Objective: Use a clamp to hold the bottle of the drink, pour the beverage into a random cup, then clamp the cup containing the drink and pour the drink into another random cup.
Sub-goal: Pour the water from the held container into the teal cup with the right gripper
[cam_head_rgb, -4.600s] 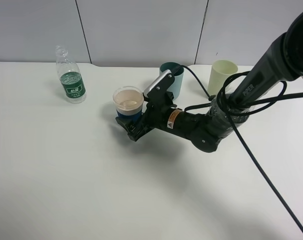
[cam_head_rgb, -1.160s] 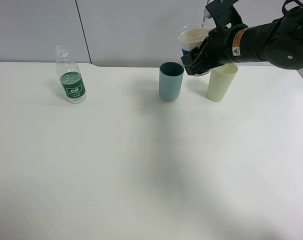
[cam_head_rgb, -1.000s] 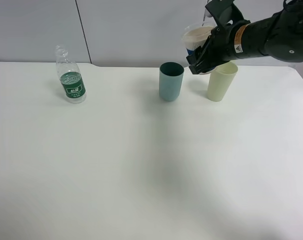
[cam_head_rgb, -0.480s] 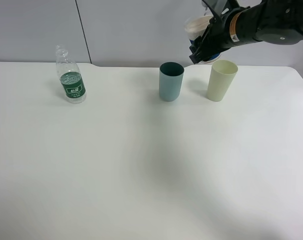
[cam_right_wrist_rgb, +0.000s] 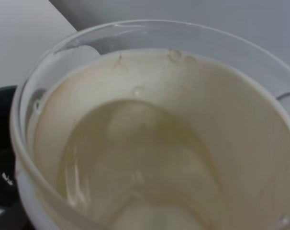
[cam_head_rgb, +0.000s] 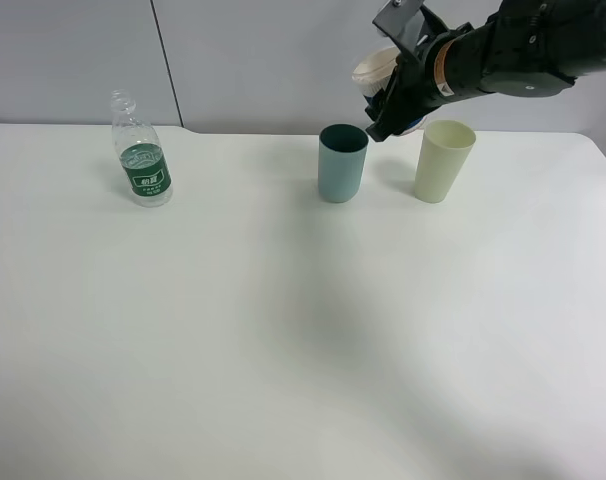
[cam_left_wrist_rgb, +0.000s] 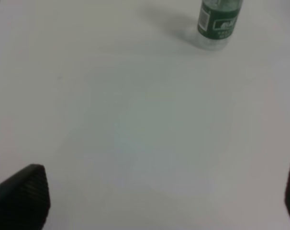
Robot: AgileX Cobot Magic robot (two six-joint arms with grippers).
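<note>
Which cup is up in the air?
The beige-lined cup with the blue sleeve: it hangs tipped toward the teal cup. The teal cup and the pale green cup both stand on the table.

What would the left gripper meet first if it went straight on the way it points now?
Probably the white table: the left gripper, jaws open, points down at it. The bottle stands farther off, seemingly beside that line; depth is unclear.
</note>
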